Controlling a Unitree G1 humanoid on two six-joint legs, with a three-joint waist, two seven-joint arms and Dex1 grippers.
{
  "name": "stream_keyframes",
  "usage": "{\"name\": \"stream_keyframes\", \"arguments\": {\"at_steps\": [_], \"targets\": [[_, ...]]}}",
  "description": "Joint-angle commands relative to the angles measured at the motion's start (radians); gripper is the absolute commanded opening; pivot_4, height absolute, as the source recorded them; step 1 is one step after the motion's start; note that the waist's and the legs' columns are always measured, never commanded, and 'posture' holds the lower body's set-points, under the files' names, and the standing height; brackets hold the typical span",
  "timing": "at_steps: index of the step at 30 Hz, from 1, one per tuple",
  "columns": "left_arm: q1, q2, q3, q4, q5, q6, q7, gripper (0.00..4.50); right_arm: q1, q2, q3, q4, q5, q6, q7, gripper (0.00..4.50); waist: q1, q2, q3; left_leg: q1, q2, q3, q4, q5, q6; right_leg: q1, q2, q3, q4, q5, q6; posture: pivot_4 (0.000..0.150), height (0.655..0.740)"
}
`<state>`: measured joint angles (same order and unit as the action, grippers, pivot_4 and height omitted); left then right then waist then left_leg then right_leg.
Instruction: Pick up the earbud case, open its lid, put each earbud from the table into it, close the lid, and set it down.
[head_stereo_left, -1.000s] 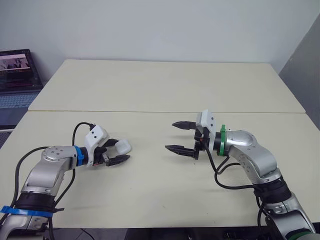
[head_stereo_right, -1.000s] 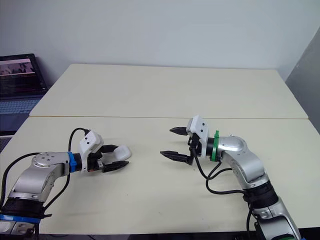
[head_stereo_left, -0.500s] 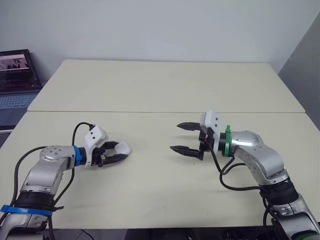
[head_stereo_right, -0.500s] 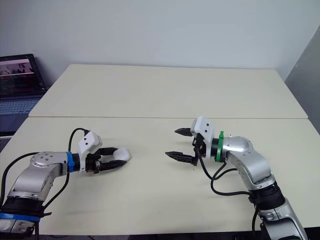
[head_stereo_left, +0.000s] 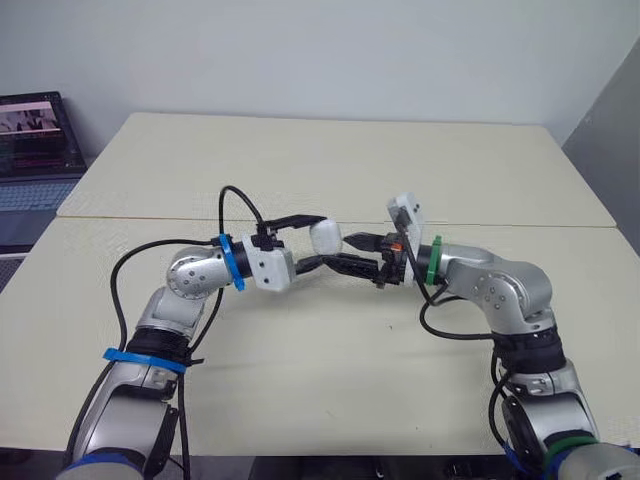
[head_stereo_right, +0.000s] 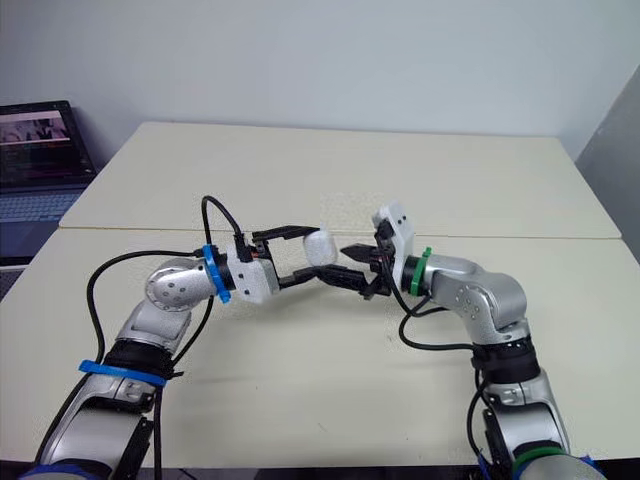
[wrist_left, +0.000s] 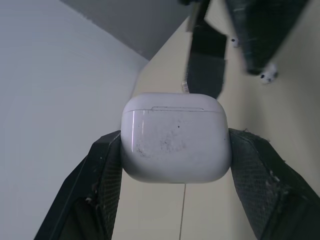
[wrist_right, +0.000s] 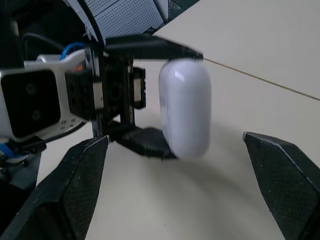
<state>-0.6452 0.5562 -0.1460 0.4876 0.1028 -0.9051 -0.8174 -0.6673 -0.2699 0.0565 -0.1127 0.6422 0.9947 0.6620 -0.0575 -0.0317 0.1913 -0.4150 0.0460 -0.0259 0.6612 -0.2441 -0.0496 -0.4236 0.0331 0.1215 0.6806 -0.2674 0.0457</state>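
Pick-up done: earbud case (wrist_left: 176, 137) is off the table (head_stereo_left: 330, 380), clamped by its sides in the left gripper (head_stereo_left: 322, 240), lid not yet opened. Right gripper (wrist_right: 175, 140) is spread wide, tips just beside the case, holding nothing. Earbuds (wrist_left: 267, 75) lie on the table; opening, loading, closing and set-down remain.

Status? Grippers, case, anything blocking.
Left gripper shut on earbud case, held off the table, lid closed. Right gripper open, facing case, not touching. Earbuds on table; nothing in the way.

No readable text, labels or numbers, laptop screen (head_stereo_left: 35, 130) too small to read
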Motion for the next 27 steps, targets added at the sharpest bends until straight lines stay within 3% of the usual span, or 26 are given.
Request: {"name": "stream_keyframes", "arguments": {"at_steps": [1,16,20,27], "targets": [[-0.058,0.000,-0.004,0.037,-0.002,-0.106,0.035,2.77,-0.036,0.025,-0.018,-0.005,0.019,-0.002,-0.018,4.50,0.001,0.000,0.000,-0.001,0.000,0.000,0.000,0.000,0.000,0.000,0.000,0.000,0.000,0.000,0.000,0.150,0.7400],[-0.116,0.012,-0.048,0.146,0.043,-0.217,0.088,2.77,-0.054,0.043,-0.004,0.042,-0.002,-0.038,-0.023,4.50,0.000,0.000,0.000,-0.001,-0.001,-0.001,0.000,0.000,0.000,0.000,-0.001,-0.001,0.000,0.000,0.001,0.150,0.7400],[-0.122,0.009,-0.050,0.156,0.051,-0.217,0.096,2.77,-0.057,0.040,-0.002,0.051,-0.002,-0.041,-0.018,3.64,0.000,0.000,0.000,-0.001,-0.001,-0.001,0.000,0.000,0.000,0.000,-0.001,-0.002,0.000,0.000,0.000,0.150,0.7400],[-0.126,0.012,-0.057,0.162,0.051,-0.223,0.100,2.77,-0.052,0.030,0.011,0.055,-0.018,-0.052,-0.013,1.07,0.000,0.000,0.000,-0.001,-0.001,-0.001,0.000,0.000,0.000,0.000,-0.001,-0.002,0.000,0.000,0.000,0.150,0.7400]]}}
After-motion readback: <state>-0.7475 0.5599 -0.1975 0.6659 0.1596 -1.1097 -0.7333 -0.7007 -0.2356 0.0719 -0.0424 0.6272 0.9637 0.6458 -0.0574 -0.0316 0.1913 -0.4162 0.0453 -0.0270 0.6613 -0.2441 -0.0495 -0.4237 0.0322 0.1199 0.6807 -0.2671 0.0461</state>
